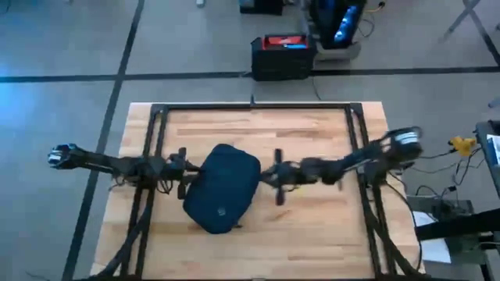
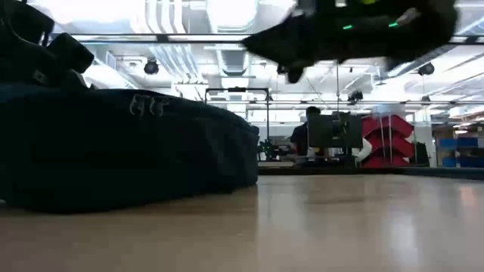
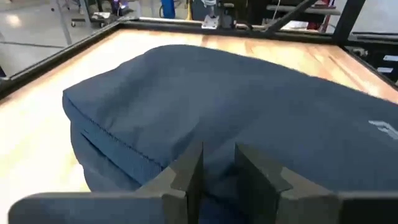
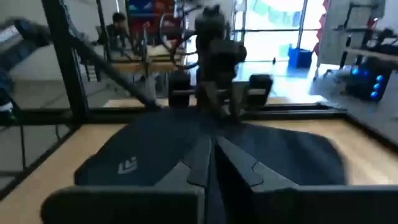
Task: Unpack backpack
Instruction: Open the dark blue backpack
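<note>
Left pincer [image 3: 217, 171] pinches backpack [image 1: 223, 187] fabric; right pincer [image 4: 213, 163] pressed together above it.

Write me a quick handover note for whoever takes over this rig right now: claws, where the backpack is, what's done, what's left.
Left claw: at the backpack's left end, fingers partly closed with a small gap, pressed against the fabric; whether it has a pinch of it is unclear.
Right claw: shut, empty, above the backpack's right end.
Backpack: lying flat mid-table, between the two arms, looks closed.
Done: nothing unpacked; no contents on the table.
Left: open the backpack and take everything out.
</note>
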Controlling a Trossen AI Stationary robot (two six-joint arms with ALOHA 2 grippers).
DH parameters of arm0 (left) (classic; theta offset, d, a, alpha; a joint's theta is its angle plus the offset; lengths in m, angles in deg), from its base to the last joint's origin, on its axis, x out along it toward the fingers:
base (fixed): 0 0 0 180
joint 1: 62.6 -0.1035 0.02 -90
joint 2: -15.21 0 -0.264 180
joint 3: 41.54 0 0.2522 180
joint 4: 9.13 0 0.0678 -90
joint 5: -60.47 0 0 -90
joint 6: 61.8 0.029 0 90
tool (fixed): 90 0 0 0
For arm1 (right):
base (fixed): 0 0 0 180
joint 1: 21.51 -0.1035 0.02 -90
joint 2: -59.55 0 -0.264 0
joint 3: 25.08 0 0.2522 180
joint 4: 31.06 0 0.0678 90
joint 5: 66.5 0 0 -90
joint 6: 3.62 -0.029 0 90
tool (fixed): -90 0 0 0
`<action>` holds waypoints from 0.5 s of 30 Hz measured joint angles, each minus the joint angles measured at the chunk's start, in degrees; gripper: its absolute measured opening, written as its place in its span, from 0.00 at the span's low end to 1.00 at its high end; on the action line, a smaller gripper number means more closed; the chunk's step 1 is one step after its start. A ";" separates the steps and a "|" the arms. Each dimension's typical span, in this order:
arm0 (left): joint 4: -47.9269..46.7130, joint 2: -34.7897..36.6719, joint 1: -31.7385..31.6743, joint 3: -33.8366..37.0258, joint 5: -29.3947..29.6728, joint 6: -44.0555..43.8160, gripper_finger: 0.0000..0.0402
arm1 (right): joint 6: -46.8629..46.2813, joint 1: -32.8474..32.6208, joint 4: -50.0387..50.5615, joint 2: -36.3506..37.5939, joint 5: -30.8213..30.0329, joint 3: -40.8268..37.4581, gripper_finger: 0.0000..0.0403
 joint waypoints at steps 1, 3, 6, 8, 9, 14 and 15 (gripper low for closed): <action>-0.01 0.00 0.00 0.00 0.00 0.00 0.19 | 0.05 0.00 -0.10 -2.10 0.00 2.22 0.02; 0.05 0.04 0.00 0.00 0.00 0.00 0.19 | 0.07 0.00 0.00 -5.77 0.04 5.76 0.02; 0.02 -0.05 0.00 0.00 0.02 0.00 0.19 | 1.52 0.02 1.98 -10.10 1.43 10.76 0.02; 0.02 -0.11 0.00 0.00 0.00 0.00 0.19 | 2.73 0.02 6.21 -11.84 2.01 13.87 0.02; 0.08 -0.15 0.00 0.00 0.00 0.00 0.19 | 2.94 0.02 9.10 -12.51 2.35 15.30 0.02; 0.02 -0.29 0.00 0.00 0.00 0.00 0.19 | 7.31 -0.35 24.98 -12.27 4.07 16.53 0.02; -0.06 -0.30 0.00 0.00 0.00 0.00 0.19 | 7.75 -0.37 27.04 -11.10 4.11 15.36 0.02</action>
